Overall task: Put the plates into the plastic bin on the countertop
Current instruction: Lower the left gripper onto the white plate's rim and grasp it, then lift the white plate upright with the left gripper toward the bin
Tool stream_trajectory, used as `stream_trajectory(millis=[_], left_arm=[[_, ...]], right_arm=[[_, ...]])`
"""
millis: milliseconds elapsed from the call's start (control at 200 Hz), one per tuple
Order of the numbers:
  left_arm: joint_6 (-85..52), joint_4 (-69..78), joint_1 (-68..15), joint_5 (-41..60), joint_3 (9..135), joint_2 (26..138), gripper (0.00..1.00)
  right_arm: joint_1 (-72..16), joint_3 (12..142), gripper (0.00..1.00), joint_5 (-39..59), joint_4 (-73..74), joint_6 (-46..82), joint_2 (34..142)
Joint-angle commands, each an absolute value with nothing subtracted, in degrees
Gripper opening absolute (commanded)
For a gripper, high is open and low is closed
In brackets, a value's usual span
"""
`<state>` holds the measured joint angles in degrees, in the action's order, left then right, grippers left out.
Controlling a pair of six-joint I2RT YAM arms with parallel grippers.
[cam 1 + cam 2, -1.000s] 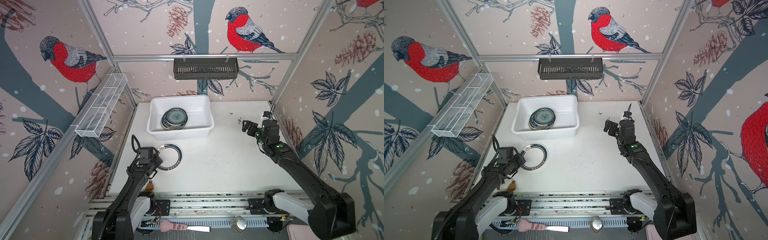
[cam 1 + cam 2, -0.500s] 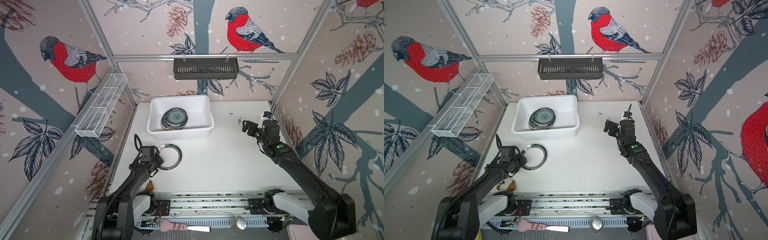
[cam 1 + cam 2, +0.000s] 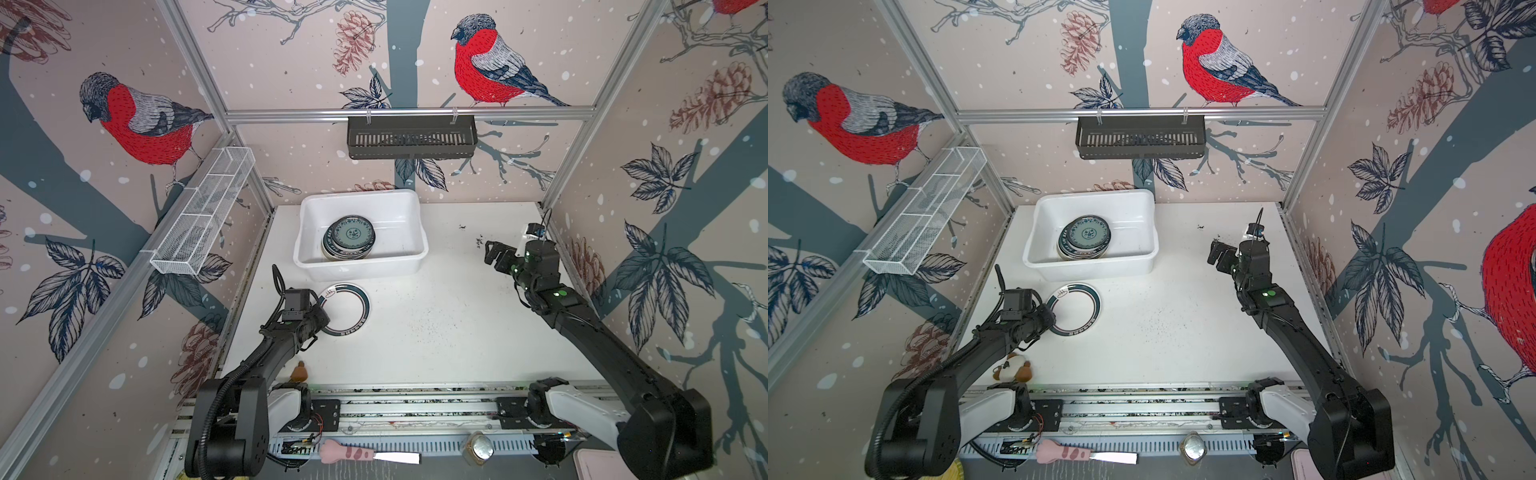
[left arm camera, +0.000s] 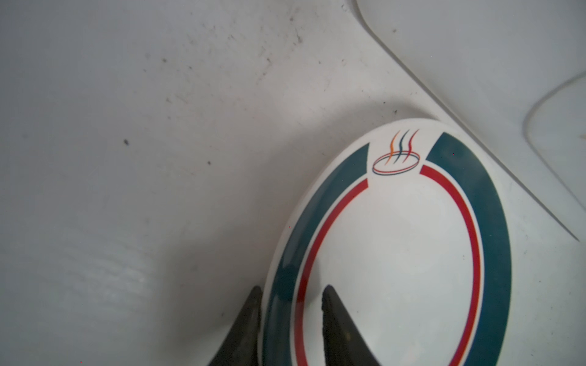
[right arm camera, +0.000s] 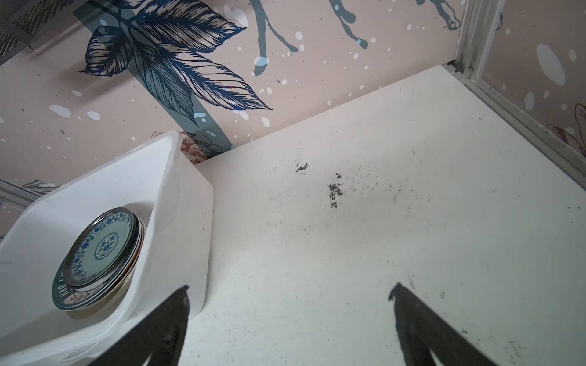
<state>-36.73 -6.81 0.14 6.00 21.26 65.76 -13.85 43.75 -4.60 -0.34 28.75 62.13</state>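
Desk: white and speckled [image 3: 436,332], boxed in by bird-print walls.
Left claw [image 4: 291,301]: nearest. One finger sits outside the plate's near rim and one over its face. The gap is narrow, but I cannot tell whether it pinches yet.
Plate [image 3: 347,309]: white with a teal ring, flat on the desk, reaching from the claw toward the bin. It is round, so it has no long axis.
Right claw [image 5: 290,290]: spread wide, empty, well off to the right. This is the farther arm.
Bin [image 3: 361,266]: just beyond the plate's far edge. The carry probably goes up and forward over the front wall.
Stack of plates [image 3: 349,239]: inside the bin, left of middle.
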Motion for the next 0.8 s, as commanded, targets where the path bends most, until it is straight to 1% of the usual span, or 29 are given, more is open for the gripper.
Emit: stream_trajectory(millis=[0, 65, 165, 265, 385, 465, 545, 635, 796], left_arm=[[-35.08, -5.98, 0.15, 8.61, 21.09, 67.87, 0.32], [-34.95, -5.09, 0.08, 9.65, 21.42, 69.00, 0.30], [-34.80, -3.84, -0.17, 10.11, 21.70, 69.73, 0.24], [-34.50, -3.18, -0.43, 10.28, 22.36, 70.49, 0.22], [-33.80, -3.10, -1.24, 11.31, 23.52, 72.35, 0.13], [-33.34, -3.42, -3.22, 10.63, 24.32, 73.29, 0.10], [-33.13, -4.36, -5.42, 9.20, 25.27, 73.89, 0.03], [-33.55, -4.44, -6.41, 9.38, 25.49, 74.09, 0.00], [-33.68, -3.05, -6.85, 10.84, 24.23, 72.36, 0.00]], right_arm=[[-13.88, 43.85, 0.99, -4.79, 0.62, 29.09, 62.32], [-13.89, 43.68, 0.99, -4.48, 0.97, 29.16, 62.58], [-13.88, 43.59, 0.99, -4.32, 1.05, 29.18, 62.58], [-13.88, 43.51, 0.99, -4.55, 0.98, 29.09, 62.43], [-13.89, 43.20, 0.99, -4.71, 1.07, 29.09, 62.23], [-13.89, 43.06, 0.99, -4.71, 1.23, 29.01, 62.06], [-13.82, 42.98, 0.99, -4.99, 1.16, 28.93, 61.96], [-13.93, 42.95, 0.99, -5.02, 1.17, 28.90, 61.92], [-14.06, 42.80, 0.99, -5.61, 1.21, 28.65, 61.58]])
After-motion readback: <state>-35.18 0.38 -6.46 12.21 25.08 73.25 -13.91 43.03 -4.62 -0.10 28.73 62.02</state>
